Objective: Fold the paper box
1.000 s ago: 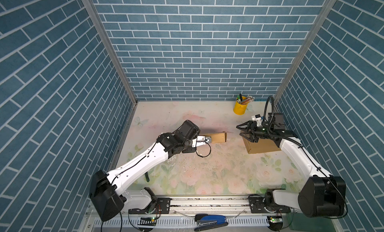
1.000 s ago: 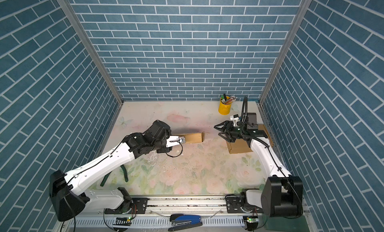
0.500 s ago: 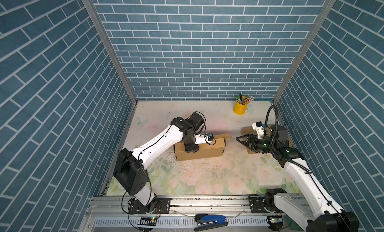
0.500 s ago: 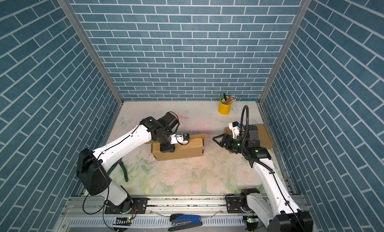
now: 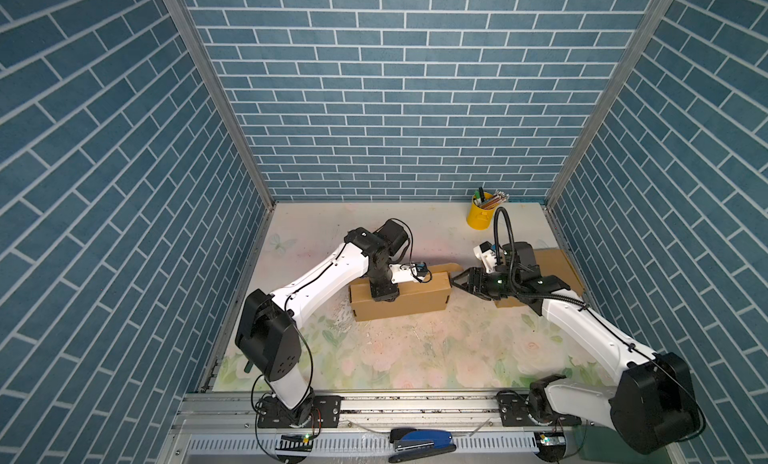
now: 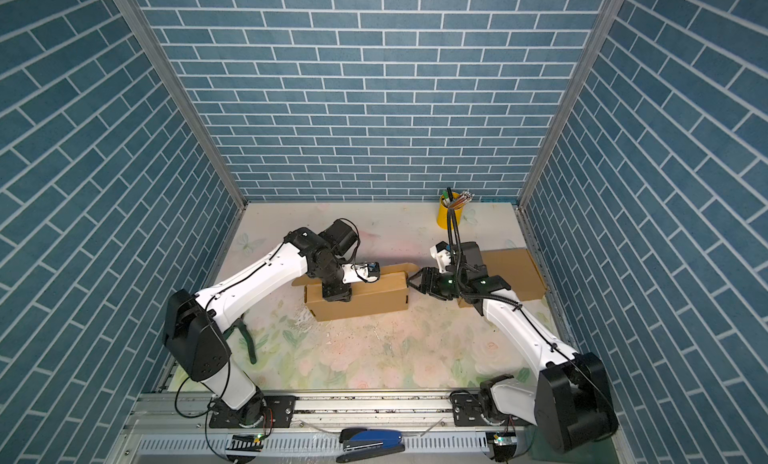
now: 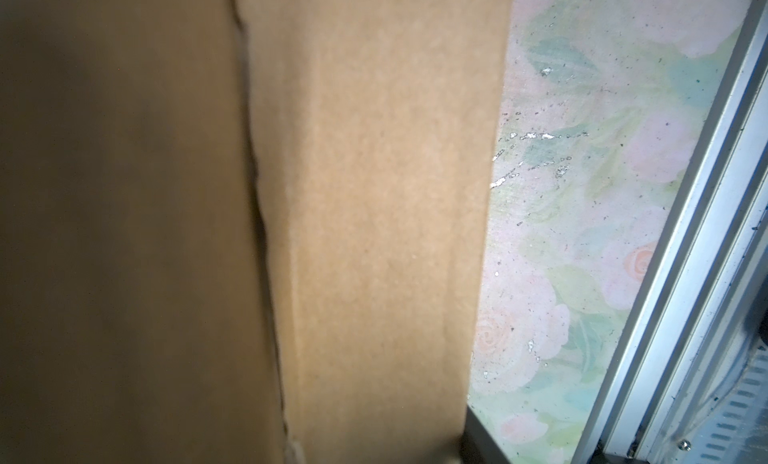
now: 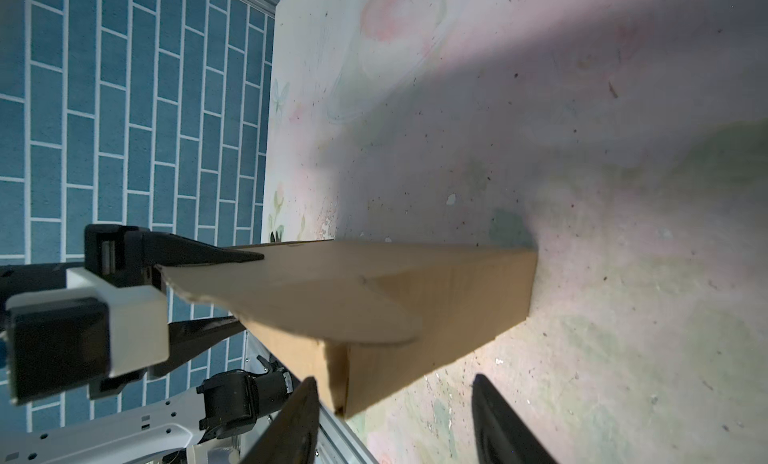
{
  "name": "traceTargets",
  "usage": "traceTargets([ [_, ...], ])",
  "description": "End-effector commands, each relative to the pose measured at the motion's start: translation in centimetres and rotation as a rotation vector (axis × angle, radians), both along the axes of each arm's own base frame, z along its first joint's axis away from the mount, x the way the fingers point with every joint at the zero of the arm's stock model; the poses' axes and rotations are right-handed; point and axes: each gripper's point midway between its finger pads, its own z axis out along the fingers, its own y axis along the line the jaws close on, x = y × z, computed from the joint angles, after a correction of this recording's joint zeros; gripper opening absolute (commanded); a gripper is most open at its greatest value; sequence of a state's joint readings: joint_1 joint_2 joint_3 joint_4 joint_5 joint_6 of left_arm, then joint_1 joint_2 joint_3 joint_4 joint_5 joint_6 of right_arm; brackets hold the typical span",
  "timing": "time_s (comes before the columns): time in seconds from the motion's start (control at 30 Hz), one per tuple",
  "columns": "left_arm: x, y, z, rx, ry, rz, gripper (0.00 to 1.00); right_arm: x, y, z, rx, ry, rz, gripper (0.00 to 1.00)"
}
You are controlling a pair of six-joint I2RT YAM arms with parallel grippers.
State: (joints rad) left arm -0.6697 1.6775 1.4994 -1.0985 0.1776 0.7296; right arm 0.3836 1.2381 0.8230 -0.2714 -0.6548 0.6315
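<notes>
Two grippers met the paper box (image 5: 411, 304) on the floral table (image 5: 415, 358): the left gripper (image 5: 384, 296) was part open over it; the right gripper (image 5: 456, 284), fingers spread, stood just beside its right end.

paper box (image 7: 374, 233) — blurred, ends cut off in left wrist view | left gripper (image 5: 384, 296) tips indistinct against box | flat cardboard (image 5: 552, 266), 3 o'clock, partly under right arm (image 5: 582, 320) | yellow cup (image 5: 478, 218), 1 o'clock — contents too small to name

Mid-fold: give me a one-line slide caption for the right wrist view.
Open right tool faces the end flap of the paper box; the left tool is part open over it farther along.
</notes>
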Motion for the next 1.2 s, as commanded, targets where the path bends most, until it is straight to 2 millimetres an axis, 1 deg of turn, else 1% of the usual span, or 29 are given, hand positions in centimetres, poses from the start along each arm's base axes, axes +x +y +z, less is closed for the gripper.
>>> traceTargets([
  [0.0, 0.0, 0.1, -1.5, 0.030, 0.038, -0.017, 0.51, 1.8, 1.1, 2.2, 0.026, -0.075, -0.006, 0.55],
  [0.13, 0.1, 0.0, -1.8, 0.030, 0.043, -0.017, 0.51, 2.4, 1.6, 2.2, 0.030, -0.076, -0.009, 0.52],
  [0.23, 0.3, 0.0, -1.9, 0.029, 0.042, -0.016, 0.51, 2.6, 1.6, 1.7, 0.021, -0.063, -0.013, 0.46],
  [0.37, 0.4, 0.0, -2.0, 0.026, 0.043, -0.015, 0.51, 2.3, 1.2, -0.3, -0.012, -0.022, -0.018, 0.35],
  [0.47, 0.5, 0.0, -2.2, 0.028, 0.043, -0.013, 0.50, 1.8, 0.9, -1.9, -0.049, 0.017, -0.014, 0.31],
  [0.6, 0.6, -0.1, -2.4, 0.025, 0.042, -0.014, 0.50, 1.8, 0.5, -2.8, -0.078, 0.032, -0.022, 0.27],
  [0.7, 0.7, -0.3, -2.5, 0.021, 0.045, -0.014, 0.48, 1.7, 0.4, -2.9, -0.099, 0.034, -0.012, 0.26],
  [0.73, 0.7, -0.3, -2.6, 0.022, 0.046, -0.014, 0.48, 1.7, 0.4, -2.8, -0.098, 0.029, -0.007, 0.26],
  [0.8, 0.7, -0.3, -2.7, 0.025, 0.045, -0.015, 0.47, 1.7, 0.5, -1.8, -0.093, -0.003, 0.009, 0.27],
  [0.83, 0.7, -0.2, -2.8, 0.027, 0.045, -0.014, 0.47, 1.6, 0.6, -1.2, -0.089, -0.021, 0.022, 0.29],
  [0.87, 0.7, -0.2, -2.8, 0.030, 0.047, -0.016, 0.47, 1.6, 0.5, -0.3, -0.094, -0.048, 0.033, 0.35],
  [0.9, 0.7, -0.2, -2.9, 0.029, 0.047, -0.015, 0.47, 1.6, 0.2, 0.5, -0.115, -0.078, 0.046, 0.39],
  [1.0, 0.8, -0.1, -2.9, 0.031, 0.045, -0.014, 0.47, 1.3, -1.1, 2.4, -0.178, -0.142, 0.077, 0.47],
  [1.1, 0.8, 0.0, -2.7, 0.026, 0.039, -0.015, 0.47, 1.0, -2.8, 3.7, -0.278, -0.205, 0.102, 0.51],
  [1.17, 0.9, -0.1, -2.7, 0.024, 0.036, -0.017, 0.47, 1.2, -3.4, 4.5, -0.334, -0.265, 0.126, 0.52],
])
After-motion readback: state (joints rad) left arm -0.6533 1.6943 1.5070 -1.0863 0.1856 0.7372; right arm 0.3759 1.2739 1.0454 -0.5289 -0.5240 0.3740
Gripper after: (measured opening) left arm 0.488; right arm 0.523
